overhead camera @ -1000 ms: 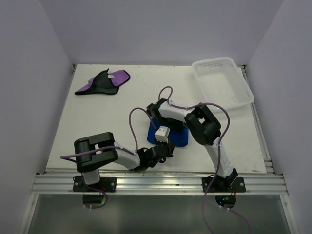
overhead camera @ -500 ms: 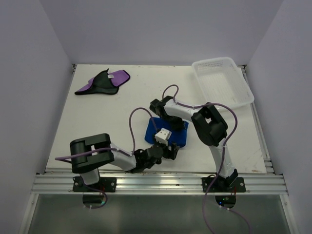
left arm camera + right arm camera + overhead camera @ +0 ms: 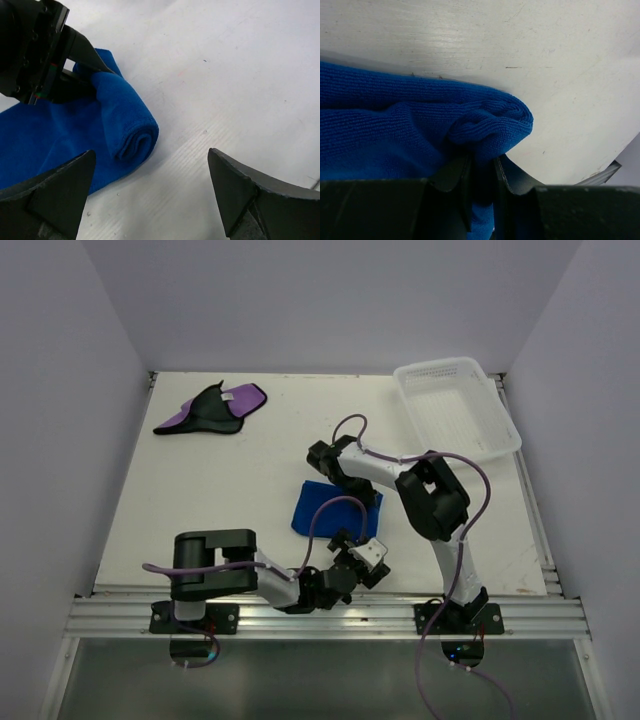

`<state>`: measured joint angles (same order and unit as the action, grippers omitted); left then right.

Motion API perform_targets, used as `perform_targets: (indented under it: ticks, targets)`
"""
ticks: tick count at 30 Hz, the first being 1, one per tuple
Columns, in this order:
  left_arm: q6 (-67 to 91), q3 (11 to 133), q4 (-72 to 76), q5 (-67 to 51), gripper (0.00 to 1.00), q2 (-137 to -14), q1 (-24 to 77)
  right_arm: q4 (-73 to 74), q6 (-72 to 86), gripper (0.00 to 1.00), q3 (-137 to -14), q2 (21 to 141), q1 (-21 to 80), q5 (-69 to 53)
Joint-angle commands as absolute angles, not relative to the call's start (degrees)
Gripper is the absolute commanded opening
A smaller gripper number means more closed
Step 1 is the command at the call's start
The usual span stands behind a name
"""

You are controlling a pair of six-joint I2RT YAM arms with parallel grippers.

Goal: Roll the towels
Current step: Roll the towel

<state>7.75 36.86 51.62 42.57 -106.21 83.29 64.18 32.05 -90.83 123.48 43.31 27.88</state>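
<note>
So the blue towel (image 3: 335, 510) sits just off the table's (image 3: 200, 500) centre, a bit toward 6 o'clock. It's only partly rolled: the left wrist view shows a fat curl along one edge with the spiral end facing the camera, and the rest lies flat.

The right gripper (image 3: 480, 170) is clamped narrow on a fold of the blue towel at its 3 o'clock edge. My guess is it's there as an anchor, so the curl doesn't spring open.

The left gripper (image 3: 150, 167) is spread wide with nothing in it, hanging near the towel's 5 o'clock corner and not touching the cloth. It looks lined up with the open end of the curl, so I'd say it's set to take a fresh bite and push the roll further.

The purple towel (image 3: 212, 408) is way off at 10 o'clock, crumpled with its black side and white tag showing, and nobody's near it. The basket (image 3: 440, 367) is at 1 o'clock, nothing in it.

Roughly: first towel half done, second not begun.
</note>
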Motion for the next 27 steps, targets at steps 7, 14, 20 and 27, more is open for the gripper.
perform_targets:
  ticks: [7, 14, 20, 27]
  targets:
    - [-7.91, 42.80, 62.40, 51.24, 0.90, -112.49, 83.32, 51.94, 33.40, 0.00, -88.33, 124.54, 44.03, 12.66]
    - [-6.25, 42.72, 62.67, 50.63, 0.64, -113.38, 81.83, 51.86, 33.05, 0.00, -87.98, 124.37, 43.95, 12.39]
    - [-4.14, 41.84, 62.75, 50.10, 0.24, -113.29, 80.86, 51.94, 33.13, 0.00, -87.71, 123.93, 44.03, 12.48]
    - [3.94, 39.20, 61.00, 46.33, 0.00, -110.83, 78.49, 52.38, 33.31, 0.00, -88.06, 123.22, 44.03, 12.74]
